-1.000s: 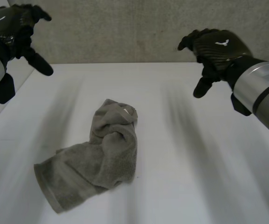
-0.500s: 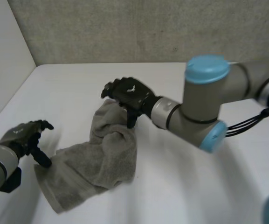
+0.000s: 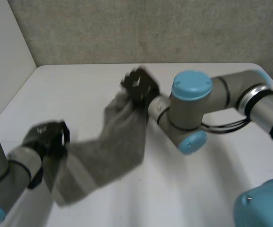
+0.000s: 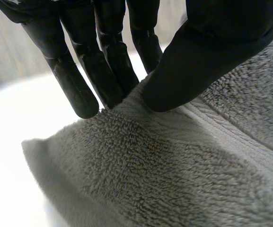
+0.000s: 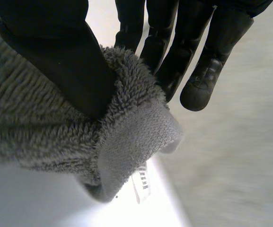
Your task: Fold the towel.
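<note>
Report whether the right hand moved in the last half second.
Yes. The right hand shifted toward the far edge of the table, carrying its end of the towel along.

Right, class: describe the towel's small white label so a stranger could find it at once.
Over the white table, the black left hand and right hand hold a grey terry towel. At the hemmed edge the right hand pinches, a small white printed label hangs beside the thumb, the only smooth white bit on it.

White table [image 3: 207, 189] backed by a rough grey wall [image 3: 127, 28], a plain white panel [image 3: 4, 61] along its left side
</note>
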Controlling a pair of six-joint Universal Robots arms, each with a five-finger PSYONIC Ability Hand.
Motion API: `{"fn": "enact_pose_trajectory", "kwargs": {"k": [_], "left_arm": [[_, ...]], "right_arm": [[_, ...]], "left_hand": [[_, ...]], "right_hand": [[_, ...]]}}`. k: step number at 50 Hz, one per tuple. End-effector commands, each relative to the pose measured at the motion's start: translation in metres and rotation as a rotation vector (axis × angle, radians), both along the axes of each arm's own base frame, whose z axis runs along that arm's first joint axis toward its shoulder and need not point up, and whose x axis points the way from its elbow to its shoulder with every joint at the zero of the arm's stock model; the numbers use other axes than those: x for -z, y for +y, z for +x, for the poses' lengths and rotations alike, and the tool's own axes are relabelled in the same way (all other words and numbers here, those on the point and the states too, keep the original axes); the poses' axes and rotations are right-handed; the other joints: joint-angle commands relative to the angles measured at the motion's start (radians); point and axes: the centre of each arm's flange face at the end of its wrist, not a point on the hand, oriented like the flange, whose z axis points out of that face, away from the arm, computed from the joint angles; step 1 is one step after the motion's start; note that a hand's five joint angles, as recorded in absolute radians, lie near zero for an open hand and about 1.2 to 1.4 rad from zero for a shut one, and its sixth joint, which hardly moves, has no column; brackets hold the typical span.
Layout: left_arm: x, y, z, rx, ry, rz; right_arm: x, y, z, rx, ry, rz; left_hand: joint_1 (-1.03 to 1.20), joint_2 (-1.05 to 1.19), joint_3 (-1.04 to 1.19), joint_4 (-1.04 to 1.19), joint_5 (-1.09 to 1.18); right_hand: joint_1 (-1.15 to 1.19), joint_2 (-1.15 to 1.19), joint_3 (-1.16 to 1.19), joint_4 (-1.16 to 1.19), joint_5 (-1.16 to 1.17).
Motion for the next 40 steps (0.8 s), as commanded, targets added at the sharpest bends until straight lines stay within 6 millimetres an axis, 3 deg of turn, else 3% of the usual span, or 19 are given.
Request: {"fn": "enact_pose_trajectory", "kwargs": {"k": [1, 6, 10, 12, 15, 17, 18, 20, 22, 23, 24, 25, 26, 27, 28, 29, 31, 37, 40], "left_arm": [[-0.092, -0.028, -0.013, 0.003, 0.086, -0.328], [-0.126, -0.028, -0.022, 0.021, 0.125, -0.430], [-0.128, -0.015, -0.030, 0.058, 0.132, -0.435], [-0.110, 0.002, -0.039, 0.109, 0.121, -0.378], [-0.095, 0.011, -0.042, 0.131, 0.109, -0.332], [-0.062, 0.031, -0.045, 0.171, 0.077, -0.223], [-0.062, 0.031, -0.045, 0.171, 0.077, -0.223], [-0.022, 0.048, -0.047, 0.207, 0.018, -0.096], [-0.003, 0.055, -0.048, 0.228, -0.025, -0.034], [0.011, 0.062, -0.049, 0.254, -0.068, 0.005], [0.011, 0.063, -0.049, 0.254, -0.069, 0.005], [0.020, 0.069, -0.051, 0.284, -0.111, 0.027], [0.021, 0.070, -0.051, 0.284, -0.112, 0.027], [0.026, 0.073, -0.052, 0.306, -0.151, 0.038], [0.029, 0.075, -0.052, 0.319, -0.180, 0.040], [0.029, 0.075, -0.052, 0.319, -0.180, 0.040], [0.031, 0.077, -0.052, 0.335, -0.211, 0.043], [0.016, 0.080, -0.052, 0.339, -0.205, 0.020], [-0.003, 0.081, -0.051, 0.333, -0.182, -0.039]], "right_arm": [[-0.112, 0.003, -0.034, 0.207, -0.229, -0.207], [-0.135, 0.023, -0.061, 0.234, -0.226, -0.198], [-0.134, 0.032, -0.086, 0.274, -0.176, -0.149], [-0.120, 0.043, -0.110, 0.315, -0.076, -0.054], [-0.105, 0.050, -0.122, 0.327, -0.009, 0.035], [-0.068, 0.064, -0.139, 0.338, 0.123, 0.216], [-0.068, 0.064, -0.139, 0.338, 0.124, 0.217], [-0.035, 0.087, -0.150, 0.320, 0.235, 0.399], [-0.021, 0.097, -0.155, 0.301, 0.283, 0.486], [-0.008, 0.104, -0.159, 0.283, 0.315, 0.561], [-0.008, 0.105, -0.159, 0.282, 0.315, 0.562], [0.001, 0.106, -0.163, 0.279, 0.330, 0.616], [0.001, 0.106, -0.163, 0.279, 0.330, 0.617], [0.007, 0.103, -0.168, 0.292, 0.330, 0.651], [0.010, 0.098, -0.174, 0.308, 0.317, 0.676], [0.010, 0.098, -0.174, 0.308, 0.317, 0.676], [0.008, 0.086, -0.183, 0.356, 0.249, 0.698], [-0.001, 0.073, -0.186, 0.401, 0.116, 0.683], [-0.022, 0.069, -0.192, 0.425, 0.016, 0.637]], "left_hand": [[0.240, 0.191, 0.196, 0.193, 0.210], [0.240, 0.191, 0.196, 0.193, 0.210], [0.240, 0.191, 0.196, 0.193, 0.210], [0.240, 0.191, 0.196, 0.193, 0.210], [0.240, 0.191, 0.196, 0.193, 0.210], [0.240, 0.191, 0.196, 0.193, 0.210], [0.240, 0.191, 0.196, 0.193, 0.210], [0.240, 0.191, 0.196, 0.193, 0.210], [0.240, 0.191, 0.196, 0.193, 0.210], [0.240, 0.191, 0.196, 0.193, 0.210], [0.240, 0.191, 0.196, 0.193, 0.210], [0.240, 0.191, 0.196, 0.193, 0.210], [0.240, 0.191, 0.196, 0.193, 0.210], [0.121, 0.072, 0.077, 0.074, 0.092], [-0.037, -0.086, -0.081, -0.084, -0.067], [-0.039, -0.087, -0.083, -0.085, -0.068], [-0.358, -0.406, -0.401, -0.404, -0.387], [-0.409, -0.457, -0.453, -0.455, -0.438], [-0.488, -0.537, -0.532, -0.535, -0.517]], "right_hand": [[0.344, 0.084, 0.080, 0.045, 0.305], [0.344, 0.084, 0.080, 0.045, 0.305], [0.344, 0.084, 0.080, 0.045, 0.305], [0.344, 0.084, 0.080, 0.045, 0.305], [0.344, 0.084, 0.080, 0.045, 0.305], [0.344, 0.084, 0.080, 0.045, 0.305], [0.344, 0.084, 0.080, 0.045, 0.305], [0.344, 0.084, 0.080, 0.045, 0.305], [0.344, 0.084, 0.080, 0.045, 0.305], [0.142, -0.118, -0.122, -0.158, 0.103], [0.139, -0.120, -0.124, -0.160, 0.101], [-0.279, -0.539, -0.543, -0.578, -0.318], [-0.283, -0.543, -0.547, -0.583, -0.322], [-0.603, -0.863, -0.867, -0.902, -0.642], [-0.670, -0.930, -0.934, -0.970, -0.709], [-0.671, -0.930, -0.934, -0.970, -0.710], [-0.756, -1.015, -1.019, -1.055, -0.794], [-0.756, -1.015, -1.020, -1.055, -0.795], [-0.753, -1.013, -1.017, -1.052, -0.792]]}}
